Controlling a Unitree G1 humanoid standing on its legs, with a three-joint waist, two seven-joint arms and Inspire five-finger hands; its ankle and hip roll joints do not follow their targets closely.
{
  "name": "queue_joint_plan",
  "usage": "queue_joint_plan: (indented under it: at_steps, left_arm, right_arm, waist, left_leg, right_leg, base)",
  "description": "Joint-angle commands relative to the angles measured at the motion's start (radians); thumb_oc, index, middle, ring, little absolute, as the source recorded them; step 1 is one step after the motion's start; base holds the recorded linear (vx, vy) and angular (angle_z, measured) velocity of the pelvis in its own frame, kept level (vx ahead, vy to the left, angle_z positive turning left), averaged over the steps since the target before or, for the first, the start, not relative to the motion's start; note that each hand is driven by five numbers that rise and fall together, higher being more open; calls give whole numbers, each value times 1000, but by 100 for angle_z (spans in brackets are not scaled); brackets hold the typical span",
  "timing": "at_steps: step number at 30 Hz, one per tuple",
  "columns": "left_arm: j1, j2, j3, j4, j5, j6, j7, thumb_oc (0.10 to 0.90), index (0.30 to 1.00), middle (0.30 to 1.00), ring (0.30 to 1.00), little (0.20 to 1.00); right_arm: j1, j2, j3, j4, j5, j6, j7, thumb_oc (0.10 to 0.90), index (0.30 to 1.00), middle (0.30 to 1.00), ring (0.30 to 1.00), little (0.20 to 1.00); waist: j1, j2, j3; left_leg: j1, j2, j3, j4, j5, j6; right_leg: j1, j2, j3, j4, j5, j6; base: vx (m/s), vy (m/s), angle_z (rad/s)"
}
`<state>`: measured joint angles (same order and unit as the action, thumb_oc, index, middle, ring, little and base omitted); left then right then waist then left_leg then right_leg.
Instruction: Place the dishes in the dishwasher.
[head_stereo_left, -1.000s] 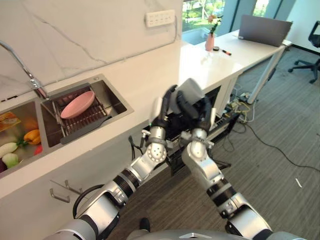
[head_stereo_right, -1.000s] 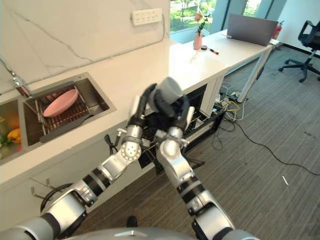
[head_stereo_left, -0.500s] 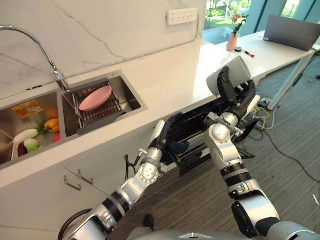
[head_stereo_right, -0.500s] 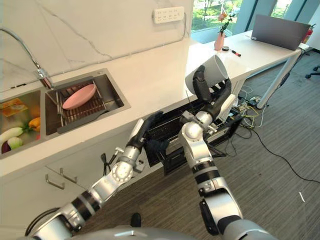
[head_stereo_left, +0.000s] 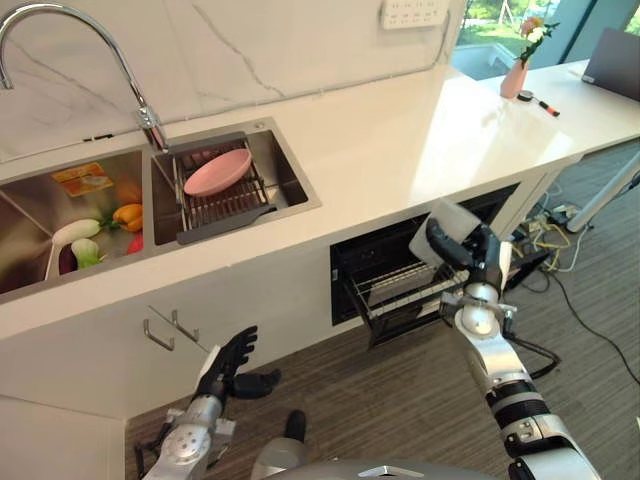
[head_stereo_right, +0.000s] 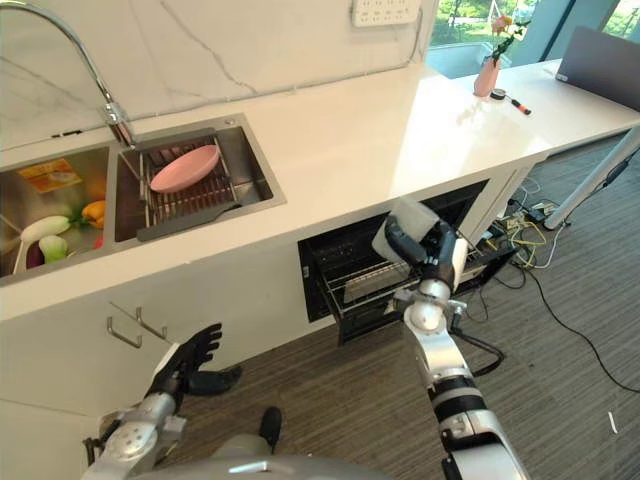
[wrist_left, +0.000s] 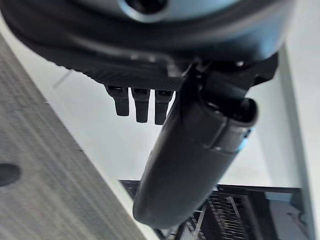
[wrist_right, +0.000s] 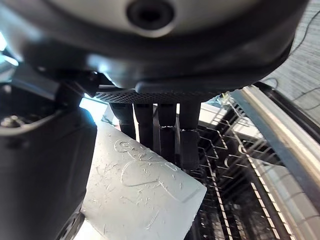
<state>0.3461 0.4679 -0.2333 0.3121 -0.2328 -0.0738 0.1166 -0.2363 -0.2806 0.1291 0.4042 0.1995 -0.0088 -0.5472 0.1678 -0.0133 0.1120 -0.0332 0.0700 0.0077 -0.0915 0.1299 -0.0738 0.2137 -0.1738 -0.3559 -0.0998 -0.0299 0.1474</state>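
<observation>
My right hand (head_stereo_left: 472, 258) is shut on a pale grey cup (head_stereo_left: 447, 222), held tilted just above the pulled-out wire rack (head_stereo_left: 398, 292) of the dishwasher under the counter. In the right wrist view the fingers (wrist_right: 161, 131) curl over the scratched cup (wrist_right: 145, 200), with the rack (wrist_right: 240, 170) right behind it. A pink plate (head_stereo_left: 217, 172) lies on the drying rack in the right sink basin. My left hand (head_stereo_left: 228, 365) hangs over the floor in front of the cabinets, fingers relaxed and holding nothing; its thumb (wrist_left: 192, 155) shows in the left wrist view.
The left sink basin (head_stereo_left: 70, 255) holds vegetables beside a curved tap (head_stereo_left: 148, 125). A pink vase (head_stereo_left: 517, 78) stands far right on the counter. Cabinet handles (head_stereo_left: 165, 328) stick out below the sink. Cables (head_stereo_left: 560, 215) lie on the floor beyond the dishwasher.
The view has swung left. My right hand has brought the cup down from counter height to the rack. My left hand has dropped away to in front of the cabinets.
</observation>
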Motion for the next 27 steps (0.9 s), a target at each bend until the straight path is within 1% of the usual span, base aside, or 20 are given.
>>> queue_joint_plan:
  at_steps: [1,2,3,7,13,15,19,23,26,27]
  left_arm:
    - [-113,32,-12,-33,109,-45,-45,800,900,900,900,900]
    - [-113,32,-12,-33,109,-45,-45,800,900,900,900,900]
    - [-85,40,19,14,165,-45,-52,800,900,900,900,900]
    - [-71,40,43,138,258,-48,-41,800,900,900,900,900]
    - [-84,30,57,327,331,-44,4,800,900,900,900,900]
    - [-94,23,57,376,341,-40,20,800,900,900,900,900]
    - [-126,-9,64,480,324,-32,61,800,900,900,900,900]
    - [-149,-35,60,521,294,-32,92,800,900,900,900,900]
    - [-173,-45,38,524,274,-38,101,800,900,900,900,900]
    - [-173,-45,38,524,274,-38,101,800,900,900,900,900]
  right_arm:
    - [-137,-66,-33,-65,-19,-85,59,400,300,300,300,300]
    - [-137,-66,-33,-65,-19,-85,59,400,300,300,300,300]
    - [-117,-86,-32,-56,-53,-73,90,400,300,300,300,300]
    - [-121,-127,-30,-13,-110,-75,100,400,300,300,300,300]
    - [-178,-194,-14,119,-147,-71,92,400,300,300,300,300]
    - [-203,-207,0,166,-148,-61,94,400,300,300,300,300]
    - [-262,-234,21,339,-160,-30,73,400,300,300,300,300]
    - [-313,-236,33,449,-160,-5,55,400,300,300,300,300]
    - [-373,-263,79,542,-176,3,73,400,300,300,300,300]
    - [-373,-263,79,542,-176,3,73,400,300,300,300,300]
  waist:
    - [18,-15,-44]
    - [18,-15,-44]
    - [28,-15,-38]
    - [50,-20,-29]
    - [87,-35,-2]
    - [97,-41,10]
    - [113,-49,46]
    - [127,-48,86]
    - [137,-52,115]
    - [137,-52,115]
  left_leg:
    - [44,-22,-23,4,-97,11]
    - [44,-22,-23,4,-97,11]
    - [37,-20,-28,4,-93,8]
    - [16,-23,-43,4,-84,4]
    - [-29,-23,-66,4,-68,1]
    - [-47,-22,-71,4,-63,0]
    - [-90,-20,-85,4,-47,-4]
    - [-129,-17,-98,4,-37,-9]
    - [-162,-15,-104,5,-24,-15]
    - [-162,-15,-104,5,-24,-15]
  right_leg:
    - [-33,-6,13,13,7,14]
    - [-33,-6,13,13,7,14]
    - [-33,-7,2,13,5,15]
    - [-39,-8,-23,13,3,17]
    - [-61,-8,-49,14,4,19]
    - [-71,-8,-55,15,5,19]
    - [-101,-7,-69,17,9,18]
    - [-131,-5,-79,19,12,17]
    - [-159,-4,-85,19,18,17]
    - [-159,-4,-85,19,18,17]
  base:
    - [-9,-5,5]
    - [-12,-6,9]
    - [-4,-3,10]
    - [-10,-4,22]
    - [-34,-8,19]
    - [-42,-8,12]
    - [-69,-10,9]
    - [-65,10,12]
    - [-66,16,3]
    - [-49,22,8]
